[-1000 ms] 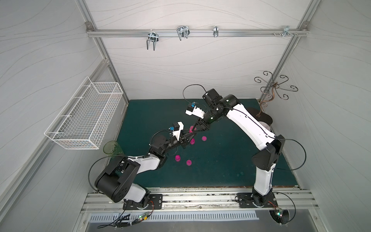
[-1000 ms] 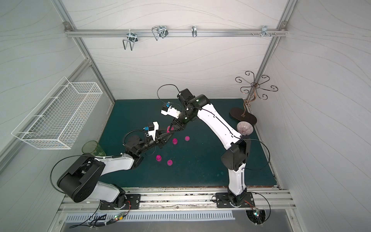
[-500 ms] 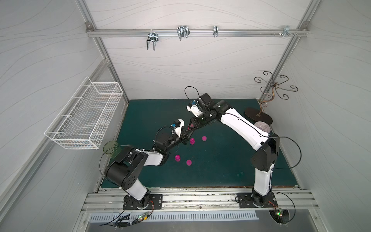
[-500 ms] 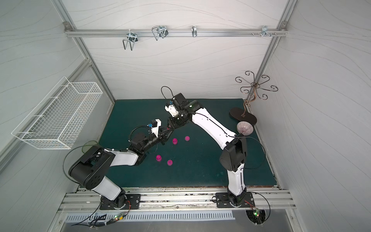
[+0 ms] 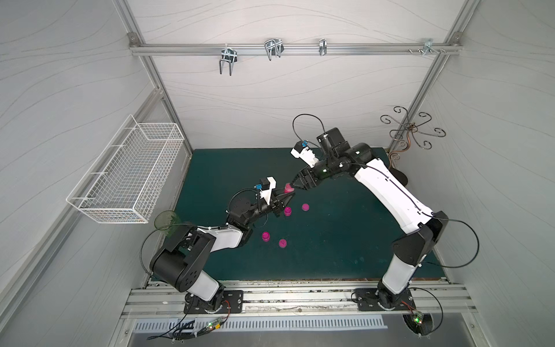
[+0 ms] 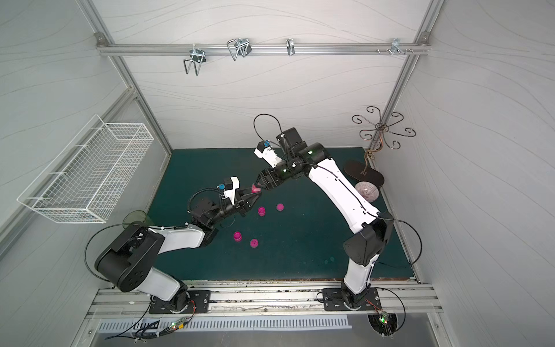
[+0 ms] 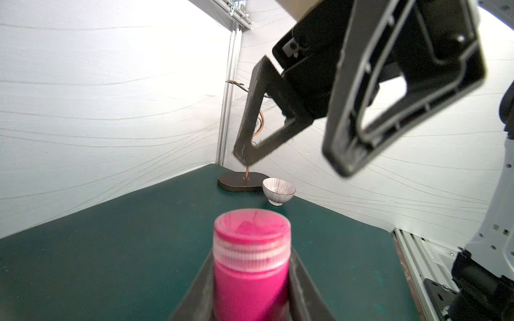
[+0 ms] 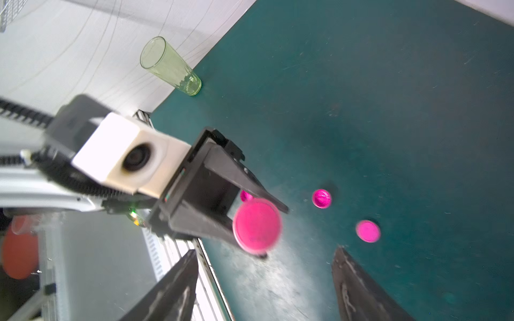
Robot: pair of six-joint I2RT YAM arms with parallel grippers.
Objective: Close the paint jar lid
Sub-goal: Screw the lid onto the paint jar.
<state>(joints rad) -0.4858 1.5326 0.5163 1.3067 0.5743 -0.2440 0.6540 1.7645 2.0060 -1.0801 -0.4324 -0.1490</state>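
A pink paint jar [image 7: 250,280] with its clear ribbed lid [image 7: 251,244] on top is held above the green mat. My left gripper [image 7: 250,259] is shut on the jar's body, one finger on each side. In both top views the jar [image 5: 289,188] [image 6: 256,188] sits at the tip of the left gripper [image 5: 289,196]. My right gripper [image 8: 267,250] stands open just off the lid [image 8: 257,225], touching nothing. From the left wrist view the right gripper [image 7: 294,162] hangs above and beyond the jar with its fingers wide apart.
Several small pink jars and lids lie on the mat [image 5: 287,211] [image 5: 305,207] [image 5: 265,236]. A green glass [image 8: 169,66] stands at the mat's left edge. A striped bowl [image 7: 278,190] and a hook stand's base [image 7: 242,182] are at the back right. A wire basket [image 5: 129,180] hangs on the left wall.
The right gripper was closed round the jar's top; it has opened and drawn back from the lid. The left gripper keeps hold of the jar.
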